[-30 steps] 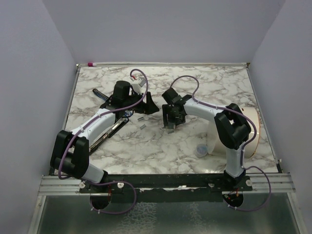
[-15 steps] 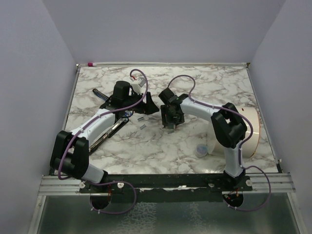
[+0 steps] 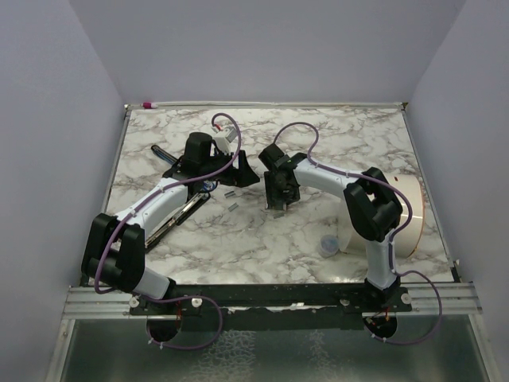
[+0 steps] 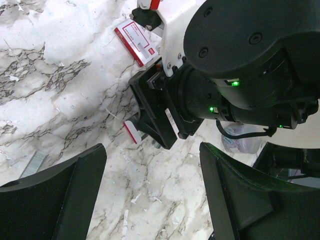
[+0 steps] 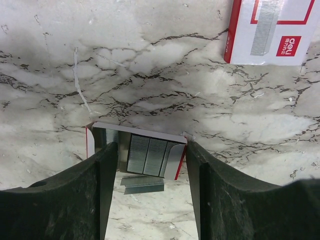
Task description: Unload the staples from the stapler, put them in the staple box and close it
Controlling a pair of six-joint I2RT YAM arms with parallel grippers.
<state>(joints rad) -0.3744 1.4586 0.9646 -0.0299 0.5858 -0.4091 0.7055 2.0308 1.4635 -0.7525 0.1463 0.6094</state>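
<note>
In the right wrist view my right gripper (image 5: 147, 200) has its jaws against both ends of a small open white-and-red box (image 5: 172, 162). Rows of silvery staples (image 5: 149, 155) sit in the box, and one loose strip (image 5: 142, 184) lies on the marble just under it. From above, the right gripper (image 3: 278, 207) points down at mid-table. My left gripper (image 3: 243, 173) hovers to its left, open and empty. Two more loose strips (image 3: 230, 197) lie between the arms. I can make out the stapler under the left arm from above.
A second white box with red marks (image 5: 270, 30) lies flat beyond the right gripper. A long dark stapler (image 3: 181, 213) lies under the left arm. A large white bin on its side and a small clear cup (image 3: 327, 245) are at the right.
The right gripper's jaws have narrowed onto the small box, and that wrist shifted slightly left. The left arm has not moved.
</note>
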